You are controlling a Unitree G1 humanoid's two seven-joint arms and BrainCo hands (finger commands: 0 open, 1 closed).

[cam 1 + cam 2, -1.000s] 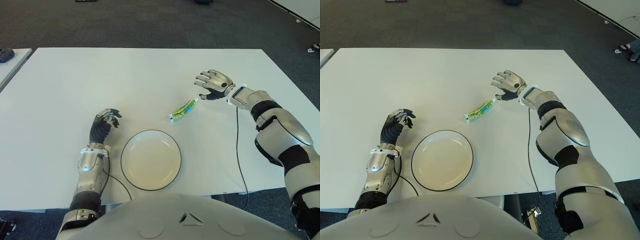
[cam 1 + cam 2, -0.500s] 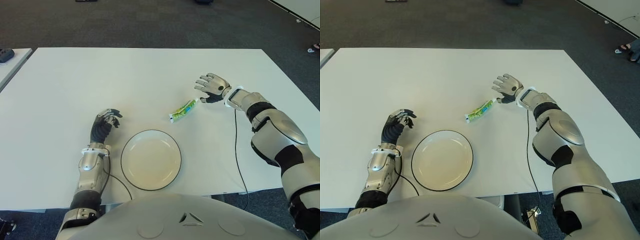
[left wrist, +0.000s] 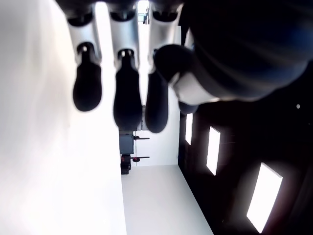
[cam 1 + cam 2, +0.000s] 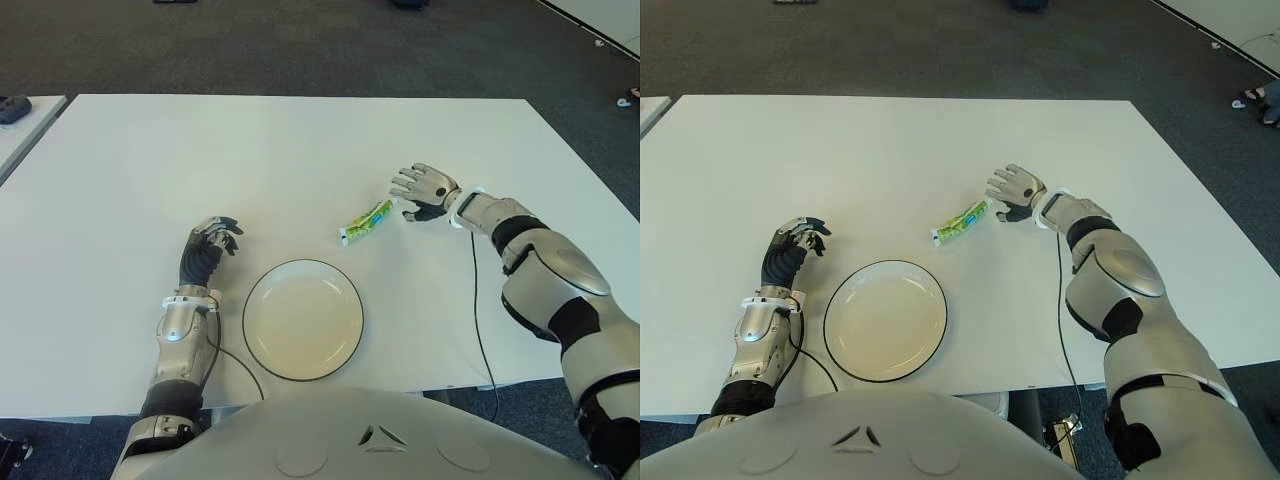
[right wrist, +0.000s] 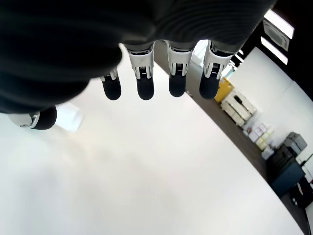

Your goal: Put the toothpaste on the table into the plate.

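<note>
Nearest the robot's body: white plate (image 4: pixel 302 320) with a dark rim, lying flat on the white table (image 4: pixel 250 160) close to the near edge. Nothing in it.

At about 10 to 11 o'clock from the plate, just beside its rim: left hand (image 4: pixel 205 250), forearm running back toward the robot. Fingers curled in, loosely bunched; the wrist view shows three dark fingertips (image 3: pixel 127 105) side by side with the thumb folded across, nothing between them. Idle.

At about 1 o'clock from the plate, a little beyond its far rim and apart from it: toothpaste tube (image 4: pixel 366 221), green with some blue and white print, lying flat on the table. It runs diagonally, flat crimped end toward the plate, cap end pointing away toward 1 o'clock.

Just past the cap end, at 2 o'clock from the plate: right hand (image 4: pixel 425 189), palm turned down, low over the table. Fingers spread and extended, gripping nothing; its own wrist view shows four straight fingertips (image 5: pixel 145 88) in a row above bare table surface, thumb off to one side. Thumb looks very close to the tube's cap; contact cannot be confirmed. A blurred pale shape near the thumb in that wrist view is probably the cap end.

Black cable (image 4: pixel 478 320) trails from the right wrist back over the near table edge.

Farther out: bare table, then dark carpet (image 4: pixel 300 45).
</note>
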